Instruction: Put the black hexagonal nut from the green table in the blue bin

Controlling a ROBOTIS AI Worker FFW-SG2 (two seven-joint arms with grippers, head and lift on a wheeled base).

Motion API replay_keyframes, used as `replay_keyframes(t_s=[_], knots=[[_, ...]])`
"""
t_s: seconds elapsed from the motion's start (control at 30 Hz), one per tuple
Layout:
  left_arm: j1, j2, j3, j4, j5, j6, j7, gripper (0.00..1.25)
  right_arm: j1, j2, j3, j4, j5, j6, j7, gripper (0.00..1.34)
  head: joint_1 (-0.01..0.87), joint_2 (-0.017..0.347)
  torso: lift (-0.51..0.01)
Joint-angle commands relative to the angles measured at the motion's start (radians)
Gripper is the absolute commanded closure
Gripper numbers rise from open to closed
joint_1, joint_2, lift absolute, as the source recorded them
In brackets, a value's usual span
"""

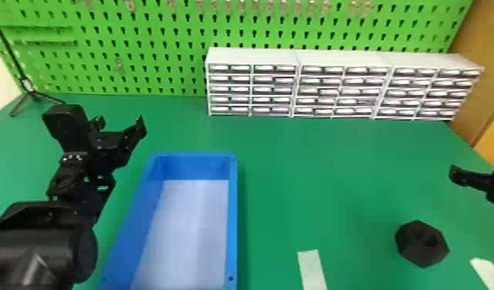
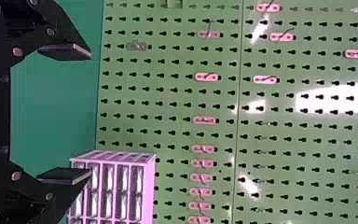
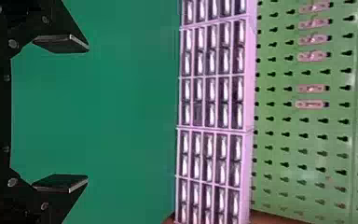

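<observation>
Hanging open, the right pincer (image 1: 474,180) has the black hexagonal nut (image 1: 422,243) nearer the robot and the blue bin (image 1: 232,216) well leftward.

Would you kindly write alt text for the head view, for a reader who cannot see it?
A black hexagonal nut lies on a green table, to the right of a blue bin. The robot's open left end effector is left of the bin; part of the right end effector shows at the right edge. White drawers and a green pegboard stand behind.
</observation>
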Motion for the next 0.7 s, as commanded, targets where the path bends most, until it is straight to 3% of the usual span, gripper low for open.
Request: replay_keyframes(t_s=[0.0, 0.23, 0.37, 0.5, 0.67], knots=[[0.001, 0.002, -0.001, -0.002, 0.0, 0.001, 0.0, 0.37, -0.021, -0.065, 0.035, -0.011, 0.049, 0.118, 0.074, 0.29, 0.686, 0.028, -0.096], [0.004, 0.002, 0.0, -0.002, 0.0, 0.003, 0.0, 0.37, -0.044, -0.145, 0.11, -0.011, 0.172, 0.212, 0.238, 0.29, 0.686, 0.028, -0.096], [0.007, 0.004, 0.003, -0.003, 0.0, 0.003, 0.0, 0.37, -0.044, -0.186, 0.143, -0.01, 0.186, 0.247, 0.295, 0.29, 0.686, 0.028, -0.096], [0.012, 0.008, 0.005, -0.006, 0.0, 0.004, 0.0, 0.37, -0.044, -0.234, 0.192, -0.01, 0.258, 0.273, 0.404, 0.29, 0.686, 0.028, -0.096], [0.016, 0.014, 0.009, -0.009, 0.0, 0.009, 0.0, 0.37, -0.041, -0.269, 0.239, -0.004, 0.376, 0.269, 0.537, 0.29, 0.686, 0.028, -0.096]])
